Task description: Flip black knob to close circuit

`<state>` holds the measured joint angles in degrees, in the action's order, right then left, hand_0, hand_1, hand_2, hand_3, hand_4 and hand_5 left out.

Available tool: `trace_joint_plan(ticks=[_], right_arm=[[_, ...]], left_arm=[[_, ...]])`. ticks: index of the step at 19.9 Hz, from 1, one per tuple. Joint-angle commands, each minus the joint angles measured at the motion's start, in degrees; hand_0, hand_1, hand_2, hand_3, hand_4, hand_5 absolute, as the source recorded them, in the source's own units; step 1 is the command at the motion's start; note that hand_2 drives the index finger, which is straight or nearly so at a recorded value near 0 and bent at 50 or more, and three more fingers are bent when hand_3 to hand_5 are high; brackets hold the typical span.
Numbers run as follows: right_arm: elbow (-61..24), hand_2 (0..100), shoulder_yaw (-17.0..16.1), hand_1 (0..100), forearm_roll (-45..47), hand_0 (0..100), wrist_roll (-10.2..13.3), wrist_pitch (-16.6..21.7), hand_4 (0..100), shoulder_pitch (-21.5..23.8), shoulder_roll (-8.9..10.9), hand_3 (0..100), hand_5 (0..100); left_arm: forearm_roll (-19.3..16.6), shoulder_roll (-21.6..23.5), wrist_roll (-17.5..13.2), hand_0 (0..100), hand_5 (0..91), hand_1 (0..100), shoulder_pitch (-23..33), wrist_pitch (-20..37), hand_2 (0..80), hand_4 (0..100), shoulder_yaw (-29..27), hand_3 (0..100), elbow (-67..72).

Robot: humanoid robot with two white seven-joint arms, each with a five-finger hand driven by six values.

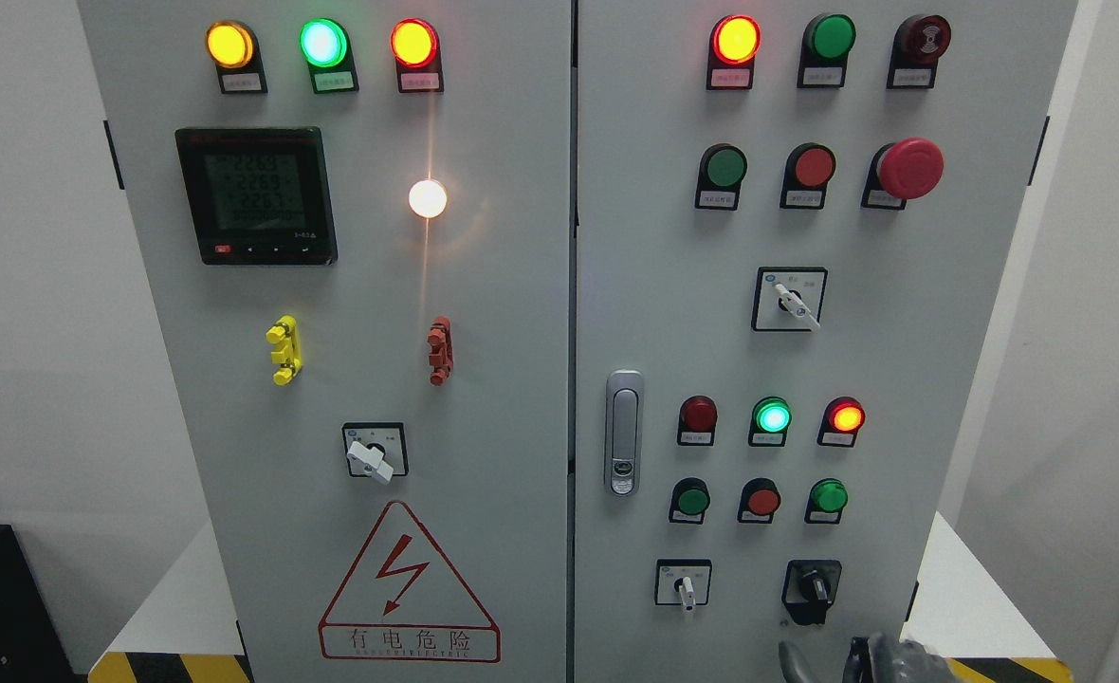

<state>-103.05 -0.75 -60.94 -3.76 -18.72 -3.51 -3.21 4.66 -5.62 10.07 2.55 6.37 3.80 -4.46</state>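
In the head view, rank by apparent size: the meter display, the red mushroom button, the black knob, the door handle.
1. Meter display
2. Door handle
3. Red mushroom button and black knob: look alike, so unranked.

All sit on the same cabinet front, so distance skews little.

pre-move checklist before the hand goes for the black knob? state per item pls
1. Target in view: black rotary knob at the lower right of the grey cabinet door, unobstructed. Ok.
2. Working hand in view: the right hand, dark-gloved, shows at the bottom edge just below the knob. Ok.
3. Contact with the knob: hand is below it, not touching. Not ok yet.
4. Finger pose: only the fingertips show. Cannot tell.
5. Neighbour clearance: the white-handled selector switch sits to the knob's left, apart from it. Ok.
6. Left hand: out of frame. Cannot tell.
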Motion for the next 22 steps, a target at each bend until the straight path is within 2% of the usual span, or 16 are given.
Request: trace_joint_plan(ticks=[1,3,6,11,14,16,18,22], right_arm=[[-9.7,80,2.2,4,6.5,0,2.6,0.1,89,6.7,-2.59,98,91],[-10.3,77,2.1,5,10.7,0,5.3,0.1,87,7.0,-2.94,96,90],[-11.6,73,1.9,6,20.6,0,7.9,0.1,85,7.2,-2.95,96,86],[-13.7,62,1.3,8,38.6,0,12.8,0.1,76,8.6,-3.12,82,74],[-15.6,57,1.1,9,48.2,0,14.8,0.3,71,11.2,-3.56,77,68],[-16.7,54,1.1,9,53.4,0,15.0,2.1,69,13.7,-3.82,74,66],[-16.7,49,1.1,9,57.3,0,14.9,5.6,65,16.0,-3.74,67,62],[-16.7,31,1.5,9,63.5,0,14.7,13.3,44,20.9,-3.38,46,44]], left_arm=[[0.0,0.0,-0.1,12,0.0,56,0.0,0.0,0.0,0,0.1,0,0.0],[0.0,0.0,-0.1,12,0.0,56,0.0,0.0,0.0,0,0.0,0,0.1],[0.0,0.0,-0.1,12,0.0,56,0.0,0.0,0.0,0,0.0,0,0.0],[0.0,0.0,-0.1,12,0.0,56,0.0,0.0,0.0,0,0.0,0,0.1],[0.0,0.0,-0.1,12,0.0,56,0.0,0.0,0.0,0,0.0,0,0.0],[0.0,0.0,0.0,12,0.0,56,0.0,0.0,0.0,0,0.0,0,0.0],[0.0,0.0,-0.1,12,0.0,56,0.0,0.0,0.0,0,0.0,0,0.0],[0.0,0.0,-0.1,12,0.0,56,0.0,0.0,0.0,0,0.0,0,0.1]])
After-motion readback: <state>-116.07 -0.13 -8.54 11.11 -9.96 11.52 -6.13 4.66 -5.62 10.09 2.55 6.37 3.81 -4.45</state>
